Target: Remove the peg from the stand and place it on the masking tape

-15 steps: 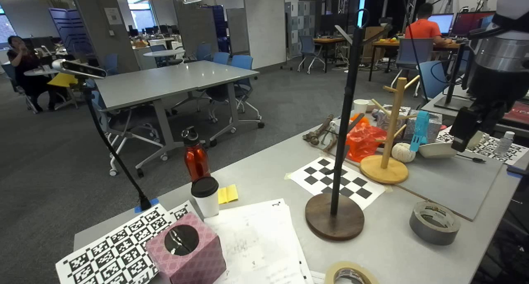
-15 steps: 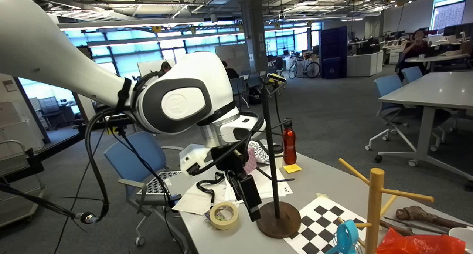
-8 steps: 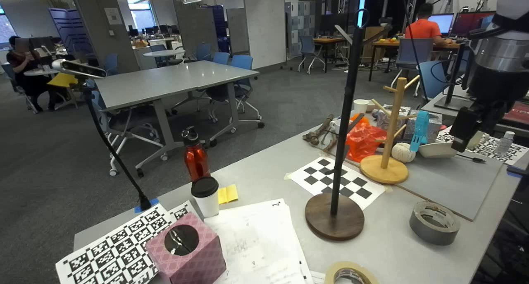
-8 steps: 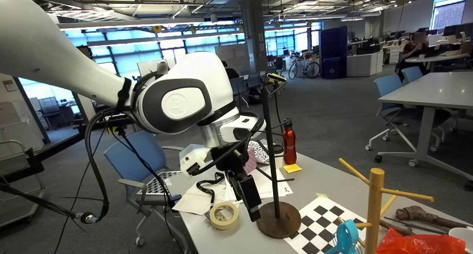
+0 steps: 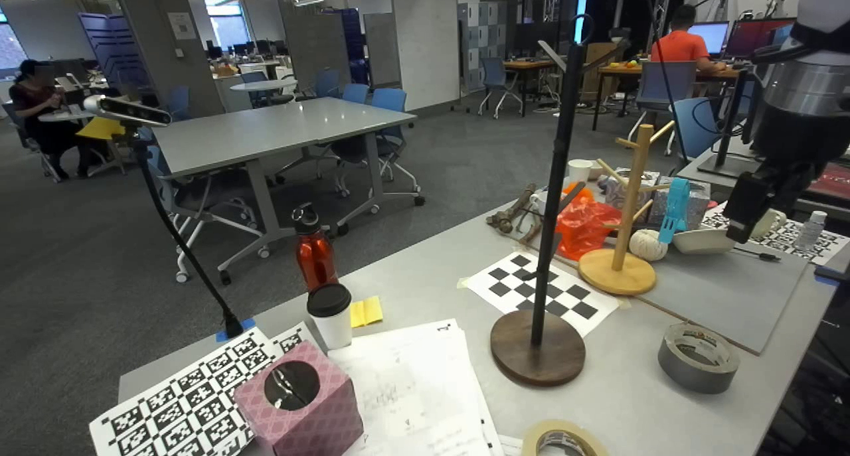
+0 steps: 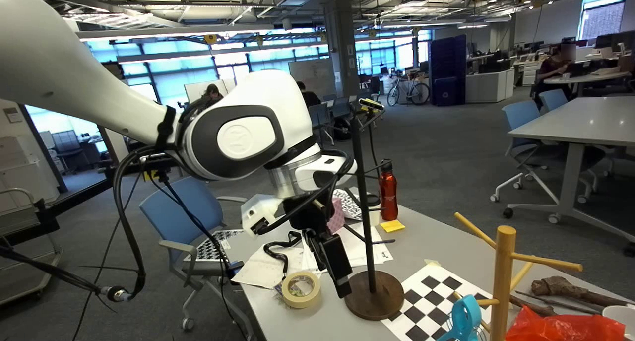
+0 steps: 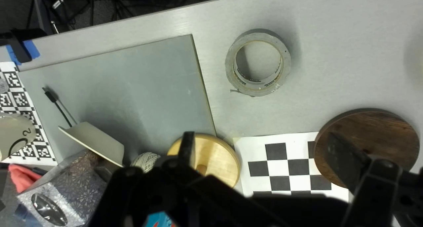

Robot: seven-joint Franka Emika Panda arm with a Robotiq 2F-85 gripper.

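The teal-blue peg [image 5: 675, 212] hangs on a side rod of the light wooden stand [image 5: 617, 275]. Both also show in the other views: the peg [image 6: 465, 317] and stand [image 6: 503, 276] in an exterior view, and the stand's disc base [image 7: 219, 157] in the wrist view, where only a bit of the peg [image 7: 159, 219] shows below the gripper. The grey duct tape [image 5: 690, 374] lies flat on the table; it shows in the wrist view [image 7: 230, 64]. My gripper [image 7: 261, 139] is open and empty, high above the table, apart from the peg. It shows in both exterior views [image 5: 738, 229] [image 6: 342, 289].
A tall black pole on a dark round base [image 5: 536, 356] stands between gripper and checkerboard sheet [image 7: 277, 167]. A tan tape ring [image 6: 301, 301], a grey board [image 7: 132, 98], a red bag [image 5: 588, 227], a string ball [image 5: 647, 245] and a patterned box [image 7: 71, 187] are around.
My arm, the peg, the stand and the tape show no clear movement. Only seated people in the background have shifted.
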